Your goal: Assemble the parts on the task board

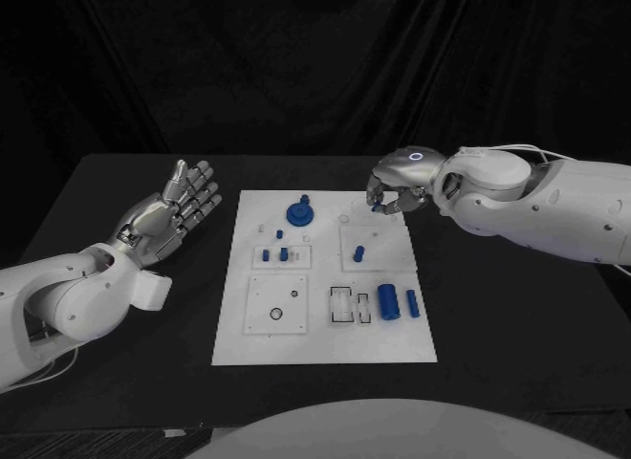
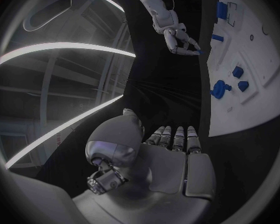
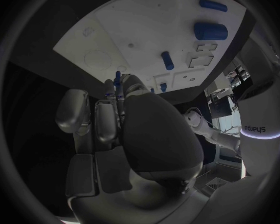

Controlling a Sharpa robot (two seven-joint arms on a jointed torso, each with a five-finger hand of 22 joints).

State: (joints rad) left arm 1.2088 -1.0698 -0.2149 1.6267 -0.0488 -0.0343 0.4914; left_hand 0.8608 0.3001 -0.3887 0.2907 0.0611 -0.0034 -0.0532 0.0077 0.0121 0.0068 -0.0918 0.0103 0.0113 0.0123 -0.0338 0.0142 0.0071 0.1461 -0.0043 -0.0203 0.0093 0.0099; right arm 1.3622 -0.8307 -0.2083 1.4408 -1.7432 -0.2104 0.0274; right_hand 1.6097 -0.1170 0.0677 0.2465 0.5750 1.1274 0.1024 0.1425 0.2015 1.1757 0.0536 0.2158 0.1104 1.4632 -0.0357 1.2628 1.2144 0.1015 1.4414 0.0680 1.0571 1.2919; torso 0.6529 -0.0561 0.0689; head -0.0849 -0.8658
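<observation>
— What is seen nearest, left to right?
— The left robot hand [image 1: 171, 208] is held apart, empty, beside the task board [image 1: 325, 337]. The right robot hand [image 1: 397, 187] is pinched on a small blue part [image 1: 380, 207] above the board's far edge.
— How should seating be done?
— The part should be aligned over its socket, then lowered slowly.

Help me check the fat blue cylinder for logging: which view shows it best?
The head view: the fat blue cylinder lies plainly on the task board. The right wrist view shows it bent near the rim; the left wrist view, small at the edge.
</observation>
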